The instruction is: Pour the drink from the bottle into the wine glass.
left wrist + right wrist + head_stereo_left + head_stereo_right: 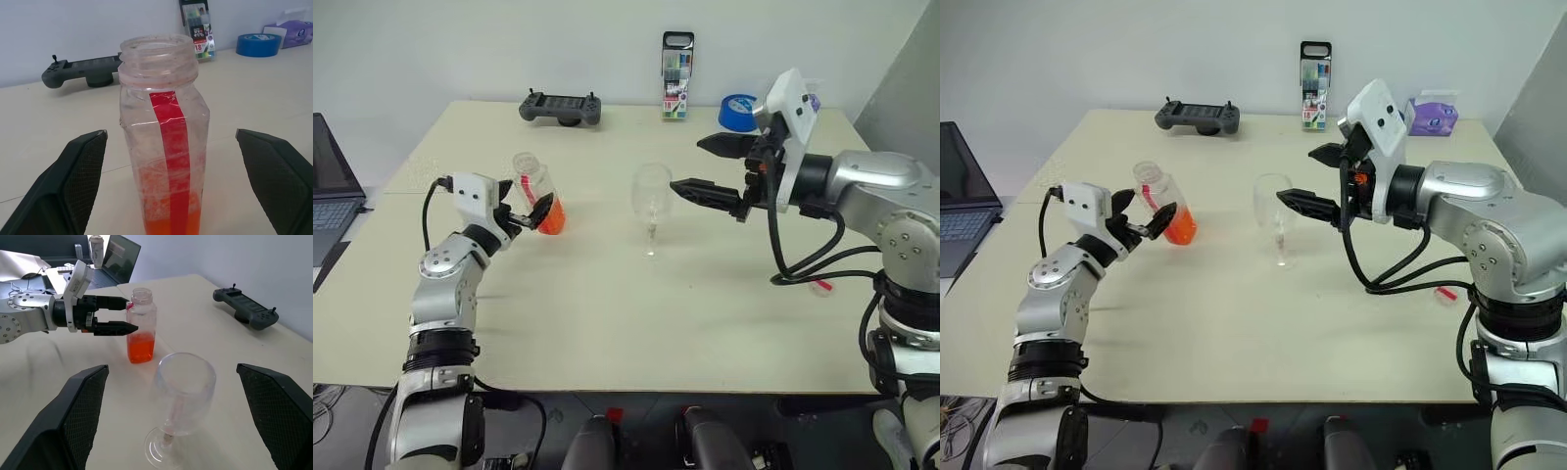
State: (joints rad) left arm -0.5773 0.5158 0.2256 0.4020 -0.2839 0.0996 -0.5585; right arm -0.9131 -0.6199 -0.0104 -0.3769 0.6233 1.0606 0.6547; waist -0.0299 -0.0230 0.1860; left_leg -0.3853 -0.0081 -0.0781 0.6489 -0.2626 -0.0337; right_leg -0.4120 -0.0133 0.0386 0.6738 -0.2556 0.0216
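Bottle [537, 193] first on my screen: it stands upright on the beige table [607, 313], left of centre, cap off, neck open, with the red label strip running down its side and the drink [551, 219], a bright orange liquid, filling only its bottom part. At the far left edge I see part of an open laptop [331, 186]. My left gripper [527, 203] sits right at the bottle with its two black fingers spread wide, one on each side; from the left wrist view I can see clear gaps between the fingers [73, 181] and the plastic, so nothing is gripped. Behind, near the back edge of the table, lies a dark handheld controller [561, 107]. Moving right, the wine glass [651, 199] stands upright near the middle of the table, apart from the bottle, and looks empty. Behind it, a pack of markers [676, 76] stands on end near the back edge, with a blue tape roll [737, 112] to its right and a purple tissue box [1433, 114] beyond. My right gripper [707, 167] is raised above the table just right of the glass, fingers wide apart and pointing toward the bowl, holding nothing. A small red thing [819, 286] lies on the table under that arm; I cannot tell what it is.
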